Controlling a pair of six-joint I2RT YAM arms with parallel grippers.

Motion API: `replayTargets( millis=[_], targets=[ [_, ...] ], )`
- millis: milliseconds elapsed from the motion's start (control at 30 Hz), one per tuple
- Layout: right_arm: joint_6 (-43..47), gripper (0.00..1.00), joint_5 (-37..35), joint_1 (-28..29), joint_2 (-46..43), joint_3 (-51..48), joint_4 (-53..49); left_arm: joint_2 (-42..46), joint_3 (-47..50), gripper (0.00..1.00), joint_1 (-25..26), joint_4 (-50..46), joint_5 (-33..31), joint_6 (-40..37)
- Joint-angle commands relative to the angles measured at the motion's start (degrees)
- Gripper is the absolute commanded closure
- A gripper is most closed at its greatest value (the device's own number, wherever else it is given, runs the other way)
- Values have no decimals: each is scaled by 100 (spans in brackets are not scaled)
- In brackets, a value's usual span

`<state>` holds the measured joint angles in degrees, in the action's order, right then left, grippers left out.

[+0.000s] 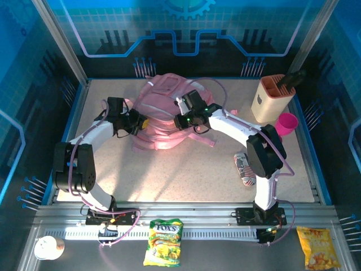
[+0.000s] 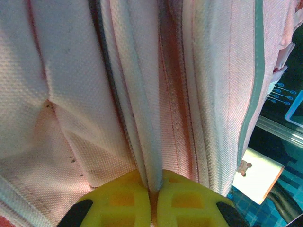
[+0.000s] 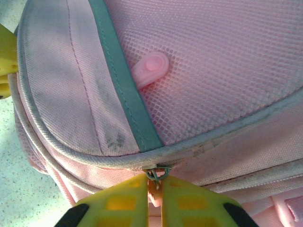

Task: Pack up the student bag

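Two closed grips, left fingers pinching student bag fabric (a fold), right fingers clamping zipper pull

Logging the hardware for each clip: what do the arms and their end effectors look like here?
The left arm and right arm have white link shells, black joint housings and pinkish cables looping alongside, with bases on a metal rail. The left end effector and right end effector have yellow fingers with recessed square pockets and black patches at the outer edges.
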<state>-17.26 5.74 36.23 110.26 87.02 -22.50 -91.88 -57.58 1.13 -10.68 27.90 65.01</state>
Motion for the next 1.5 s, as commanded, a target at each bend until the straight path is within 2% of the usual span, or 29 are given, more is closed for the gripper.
replayTargets(
  millis=[0, 367, 567, 633, 700, 800, 1000, 1133, 1233, 1467],
  targets=[
    [139, 90, -160, 185, 60, 149, -130, -37, -133, 96, 63, 165, 338, 102],
    [302, 94, -148, 847, 339, 482, -137, -157, -138, 96, 194, 305, 341, 205],
    [162, 93, -188, 939, 435, 678, -88, -186, -140, 96, 291, 312, 325, 217],
    [59, 89, -412, 911, 213, 462, 15, -182, -188, 93, 301, 100, 309, -12],
    [-118, 78, -528, 818, -234, -57, 416, -127, -378, 76, 310, -620, 37, -568],
    [-560, 64, -397, 545, -830, -755, 895, 129, -379, 64, 309, -1310, -655, -1340],
    [-1351, 45, -249, 16, -1506, -1346, 825, 663, -377, 50, 613, -2043, -1595, -2504],
    [-1791, 35, -53, -323, -1675, -1590, 874, 914, -511, 48, 1117, -2152, -2165, -2923],
    [-2060, 33, 98, -479, -1701, -1720, 1024, 996, -576, 48, 1521, -1993, -2367, -3033],
    [-2409, 33, 291, -601, -1569, -1759, 1202, 494, -1042, 61, 2252, -1847, -2680, -3247]
  ],
)
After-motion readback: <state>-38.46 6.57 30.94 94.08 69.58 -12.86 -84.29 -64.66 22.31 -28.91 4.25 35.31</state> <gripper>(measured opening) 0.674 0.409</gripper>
